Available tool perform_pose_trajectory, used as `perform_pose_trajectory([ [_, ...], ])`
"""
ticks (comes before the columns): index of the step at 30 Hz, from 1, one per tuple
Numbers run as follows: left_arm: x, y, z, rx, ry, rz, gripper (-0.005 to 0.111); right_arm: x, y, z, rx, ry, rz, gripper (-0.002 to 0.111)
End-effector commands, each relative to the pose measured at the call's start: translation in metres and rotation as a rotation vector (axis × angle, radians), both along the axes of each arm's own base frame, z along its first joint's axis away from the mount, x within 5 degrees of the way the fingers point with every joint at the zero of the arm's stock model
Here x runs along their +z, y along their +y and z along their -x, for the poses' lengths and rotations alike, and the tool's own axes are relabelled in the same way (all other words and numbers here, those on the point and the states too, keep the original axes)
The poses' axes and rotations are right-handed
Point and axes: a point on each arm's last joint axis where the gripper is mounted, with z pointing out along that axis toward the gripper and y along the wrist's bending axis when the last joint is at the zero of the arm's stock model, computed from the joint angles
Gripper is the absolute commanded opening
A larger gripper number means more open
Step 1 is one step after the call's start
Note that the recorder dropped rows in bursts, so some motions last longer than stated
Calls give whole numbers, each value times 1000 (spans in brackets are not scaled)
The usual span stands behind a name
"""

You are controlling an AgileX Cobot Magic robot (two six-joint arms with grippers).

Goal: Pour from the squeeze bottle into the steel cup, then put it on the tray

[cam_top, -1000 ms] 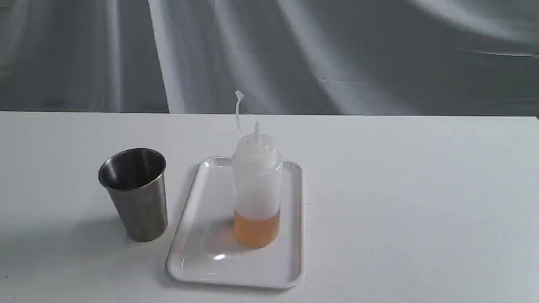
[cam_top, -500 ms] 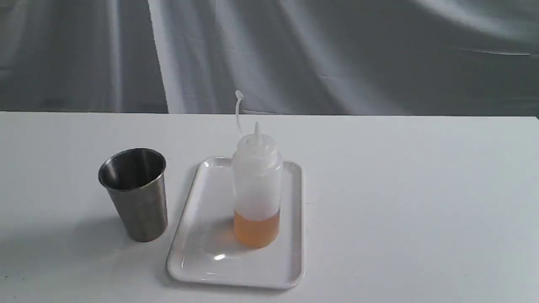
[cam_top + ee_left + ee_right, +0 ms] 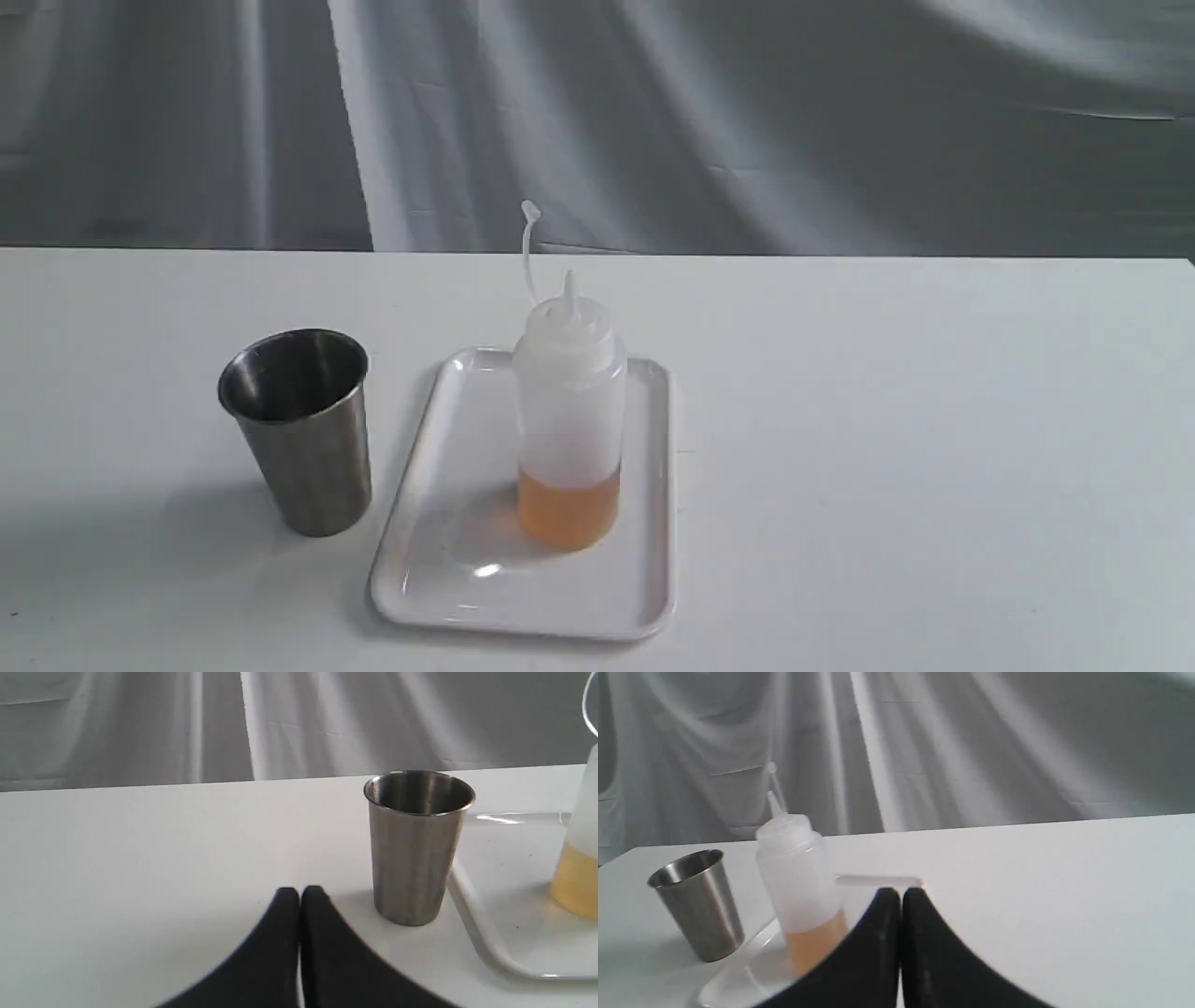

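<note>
Now, the squeeze bottle point(image 3: 569, 411) stands upright on the tray point(image 3: 448, 569), with the steel cup point(image 3: 301, 439) just beside the tray. Expect a light, soft, slick body (mostly empty), so grip it gently at mid-height. Your left gripper point(image 3: 299, 891) and right gripper point(image 3: 900, 892) are well above the table, jaws pressed together, empty.

In the left wrist view, the picture edge cut off the squeeze bottle point(image 3: 581, 849) and the tray point(image 3: 486, 947), leaving only part of each. In the right wrist view, the right gripper point(image 3: 900, 895) hid the bottle's lower side and much of the tray. The dark interior of the steel cup point(image 3: 299, 434) did not show any contents.
</note>
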Motion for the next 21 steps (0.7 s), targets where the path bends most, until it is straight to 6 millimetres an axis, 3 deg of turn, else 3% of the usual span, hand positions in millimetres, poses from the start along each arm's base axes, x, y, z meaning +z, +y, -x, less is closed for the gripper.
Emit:
perform_pose_trajectory([
  [1, -1, 0, 0, 2, -6, 4, 0, -1, -4, 0, -64, -3, 13, 0],
  [15, -1, 0, 0, 3, -6, 6, 0, -1, -13, -1, -242, -2, 14, 0],
  [21, -1, 0, 0, 2, -6, 4, 0, -2, -15, -1, -264, -2, 121, 0],
])
